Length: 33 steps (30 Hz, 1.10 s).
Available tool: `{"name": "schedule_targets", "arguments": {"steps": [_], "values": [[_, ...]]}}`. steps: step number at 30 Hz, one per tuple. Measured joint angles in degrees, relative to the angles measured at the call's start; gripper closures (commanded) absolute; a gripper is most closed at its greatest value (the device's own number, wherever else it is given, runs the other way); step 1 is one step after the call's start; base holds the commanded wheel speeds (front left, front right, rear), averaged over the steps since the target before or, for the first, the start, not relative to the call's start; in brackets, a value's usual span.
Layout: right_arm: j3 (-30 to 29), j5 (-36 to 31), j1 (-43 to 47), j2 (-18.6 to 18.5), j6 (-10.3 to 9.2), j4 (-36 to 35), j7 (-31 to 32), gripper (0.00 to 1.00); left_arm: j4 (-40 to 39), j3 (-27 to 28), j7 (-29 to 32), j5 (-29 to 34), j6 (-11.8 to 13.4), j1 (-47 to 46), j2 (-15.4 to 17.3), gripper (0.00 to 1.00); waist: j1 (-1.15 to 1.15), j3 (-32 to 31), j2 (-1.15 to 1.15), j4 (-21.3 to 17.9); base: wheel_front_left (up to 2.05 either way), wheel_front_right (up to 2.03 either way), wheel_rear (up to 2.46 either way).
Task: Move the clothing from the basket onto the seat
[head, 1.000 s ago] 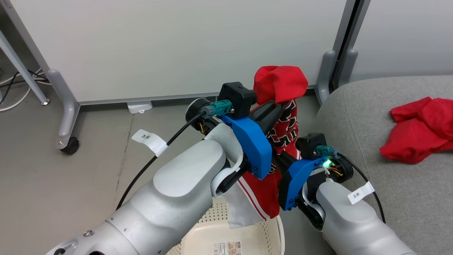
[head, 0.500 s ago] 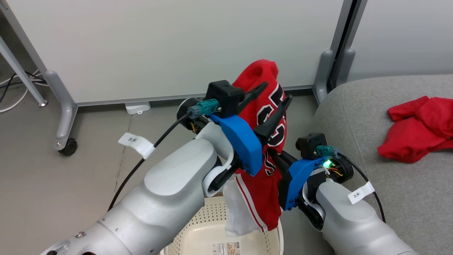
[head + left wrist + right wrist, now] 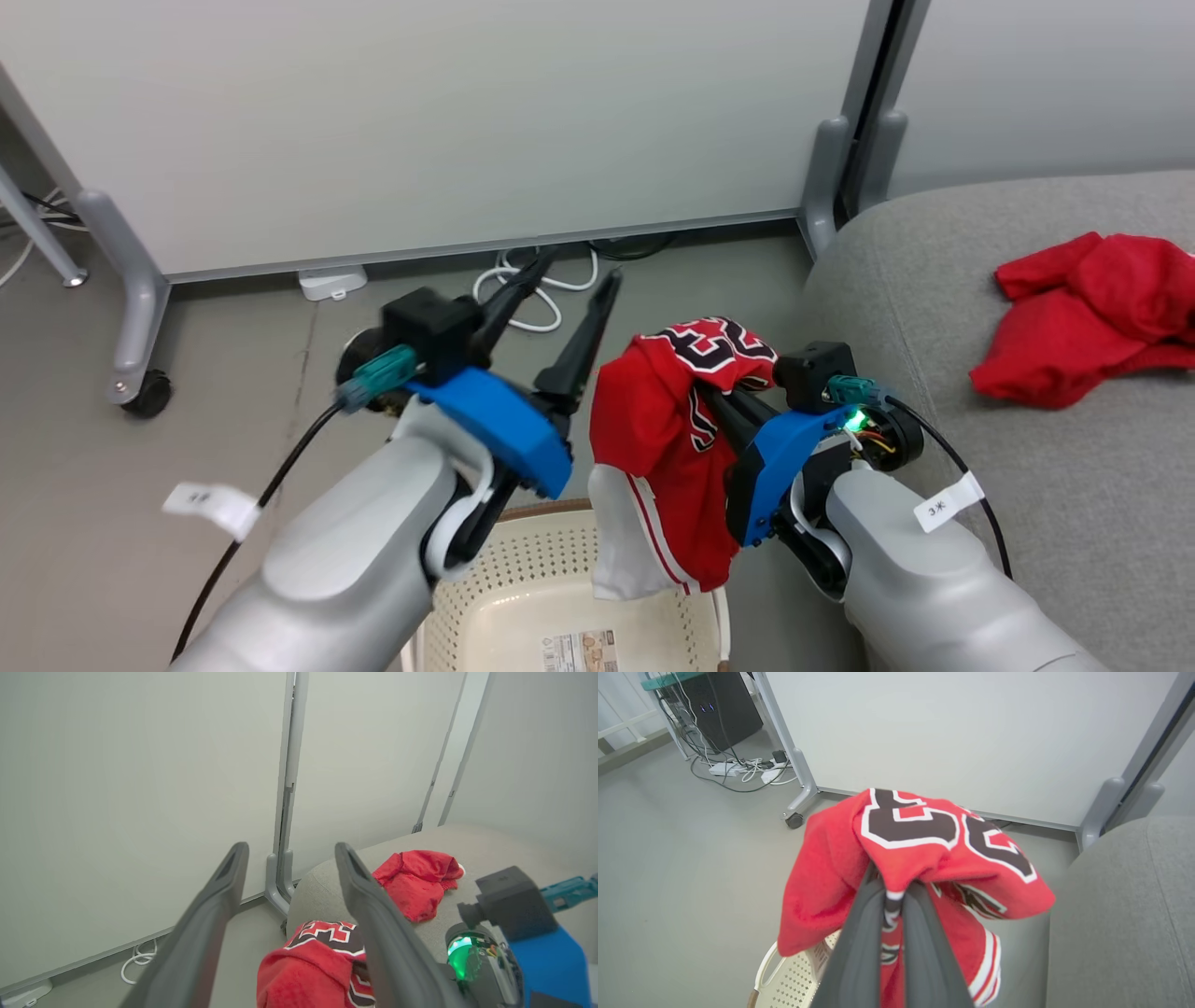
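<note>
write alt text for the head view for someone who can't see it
The right hand is shut on a red lettered jersey that hangs above the cream basket, beside the grey seat. The left hand stands open and empty to the jersey's left. A second red garment lies crumpled on the seat.

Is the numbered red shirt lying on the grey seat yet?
No, the numbered shirt hangs from the right tool above the basket.
</note>
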Motion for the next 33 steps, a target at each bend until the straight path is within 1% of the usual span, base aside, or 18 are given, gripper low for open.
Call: {"name": "schedule_targets", "arguments": {"steps": [5, 9, 14, 19, 23, 26, 30, 32, 33], "values": [[0.1, -0.8, -0.7, 0.0, 0.0, -1.9, -0.4, 1.0, -7.8, 8.7, -0.1, 4.7, 2.1, 9.3, 3.2, 0.0, 0.0, 1.2, 0.0, -2.6, 0.0, 0.0, 0.0], [-0.1, -1.3, -0.9, 0.0, 0.0, -4.5, -0.5, 1.0, -13.0, 16.2, -0.1, 9.6, 3.2, 16.6, 5.2, 0.0, 0.0, 2.4, 0.0, -5.7, 0.0, 0.0, 0.0], [-1.5, -3.1, -0.8, 0.0, 0.0, -7.8, -0.6, 1.0, -16.5, 24.6, -0.2, 13.6, 3.5, 25.1, 5.7, 0.0, 0.0, 3.7, 0.0, -10.3, 0.0, 0.0, 0.0], [-4.5, -5.4, 0.6, 0.0, 0.0, -11.7, -0.6, 1.0, -18.5, 32.2, -0.2, 16.7, 3.7, 31.2, 5.1, 0.0, -0.01, 4.8, 0.0, -15.2, 0.0, 0.0, 0.0], [-7.2, -8.0, 2.7, 0.0, 0.0, -14.5, -0.7, 1.0, -18.9, 34.8, -0.2, 19.3, 2.9, 34.2, 4.2, 0.0, -0.01, 5.2, 0.0, -18.6, 0.0, 0.0, 0.0], [-9.1, -9.5, 5.0, -0.1, 0.0, -16.3, -0.5, 1.0, -17.8, 34.9, -0.2, 20.5, 2.1, 35.9, 3.8, 0.0, 0.0, 5.2, 0.0, -20.7, 0.0, 0.0, 0.0], [-11.7, -11.7, 8.6, -0.3, 0.0, -19.7, 1.1, 1.0, -16.1, 35.0, -0.2, 21.1, 1.8, 37.1, 3.7, 0.0, -0.01, 5.4, 0.0, -23.1, 0.0, 0.0, 0.0], [-12.5, -12.1, 9.5, -0.5, 0.0, -20.8, 1.6, 1.0, -15.5, 35.0, -0.2, 21.1, 1.6, 37.1, 3.7, 0.0, -0.01, 5.5, 0.0, -23.7, 0.0, 0.0, 0.0], [-14.1, -13.2, 11.1, -0.8, 0.0, -23.1, 2.5, 1.0, -14.6, 35.2, -0.2, 21.1, 1.2, 37.1, 4.0, 0.0, -0.01, 5.7, 0.0, -24.6, 0.0, 0.0, 0.0]]}}
